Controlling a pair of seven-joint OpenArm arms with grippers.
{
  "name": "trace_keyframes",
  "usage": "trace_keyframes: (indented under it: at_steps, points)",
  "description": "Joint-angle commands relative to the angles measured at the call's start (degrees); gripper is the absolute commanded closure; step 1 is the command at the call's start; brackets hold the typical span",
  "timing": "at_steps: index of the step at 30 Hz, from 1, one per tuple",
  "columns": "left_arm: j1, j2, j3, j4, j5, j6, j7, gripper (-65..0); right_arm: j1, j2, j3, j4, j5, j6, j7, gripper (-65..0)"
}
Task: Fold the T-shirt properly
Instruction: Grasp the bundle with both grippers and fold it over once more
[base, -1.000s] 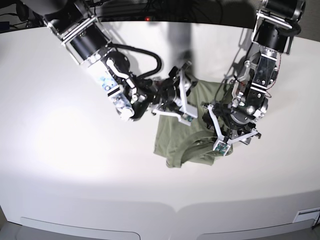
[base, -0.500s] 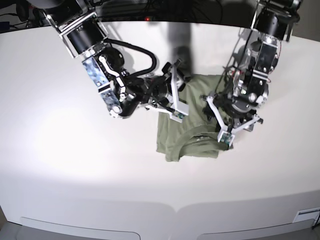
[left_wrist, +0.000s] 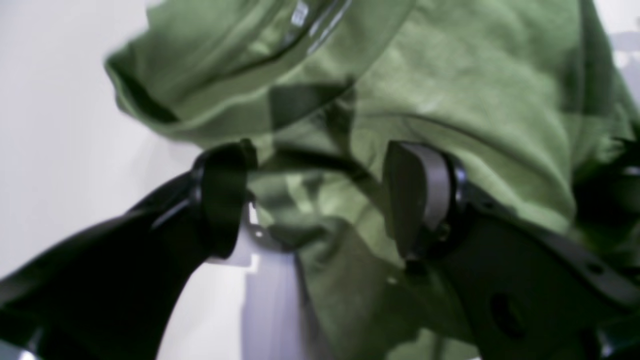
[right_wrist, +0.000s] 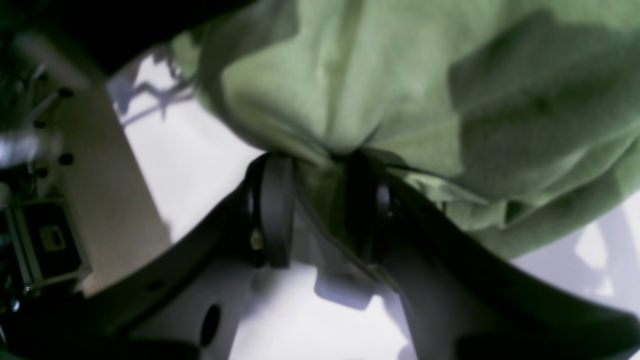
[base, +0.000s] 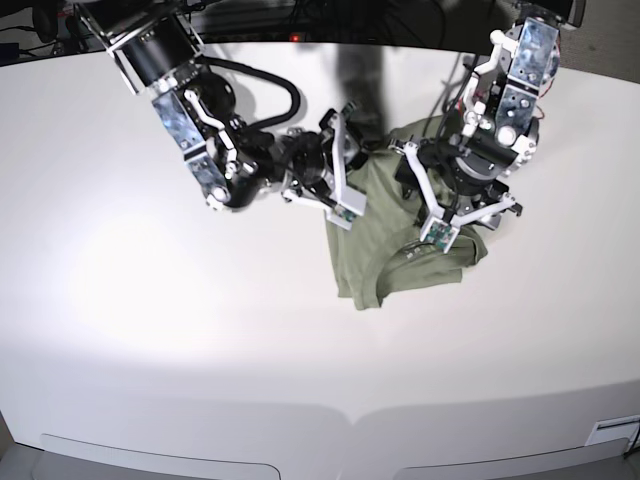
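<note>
Currently: T-shirt (base: 385, 235), bunched; right gripper (right_wrist: 320, 210) pinching its edge; left gripper (left_wrist: 320, 200) spread wide, seemingly straddling cloth. Advice: lift evenly, keep hem taut.

A white table (base: 150, 330) is spread beneath both grippers, glare-lit under them. Dark cables (base: 300, 15) are seen beyond its far edge, behind the arms.

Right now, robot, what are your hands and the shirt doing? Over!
Right gripper pinching T-shirt edge. Left gripper wide open over cloth. Shirt bunched on table. Nothing blocking.
</note>
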Motion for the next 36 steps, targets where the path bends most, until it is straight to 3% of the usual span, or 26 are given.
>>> trace_keyframes:
  at_steps: [1, 5, 11, 17, 24, 29, 36]
  points:
    - [-0.5, -0.1, 0.0, 1.0, -0.2, 0.0, -0.9, -43.6, -1.3, 2.1, -0.3, 0.2, -4.7, -0.6, -6.1, -21.0]
    - [0.3, 0.0, 0.0, 1.0, -0.2, 0.0, -0.9, -43.6, -2.5, 5.6, -0.3, 3.1, -4.7, -0.6, -6.0, -21.0]
    - [1.2, 0.0, 0.0, 1.0, -0.1, 0.0, -1.1, -43.6, -2.7, 8.1, -0.3, 5.4, -4.0, -0.6, -6.0, -21.0]
    - [0.2, 0.0, 0.0, 1.0, 2.0, 0.0, -2.1, -43.6, -2.6, 8.1, -0.3, 9.6, -2.6, -0.6, -4.5, -21.0]
    - [-2.8, 0.0, 0.0, 1.0, 1.9, 0.0, -3.3, -43.6, -1.9, 8.2, -0.3, 16.2, -3.3, -0.8, 1.9, -21.0]
    - [-5.8, 0.0, 0.0, 1.0, 1.9, 0.0, -3.3, -43.6, 0.5, 8.0, -0.2, 17.4, -3.7, -3.3, 4.2, -21.0]
    - [-9.1, 0.0, 0.0, 1.0, 1.9, 0.0, -3.2, -43.6, 1.9, 4.0, 2.6, 17.5, -4.2, -3.6, 4.6, -21.0]
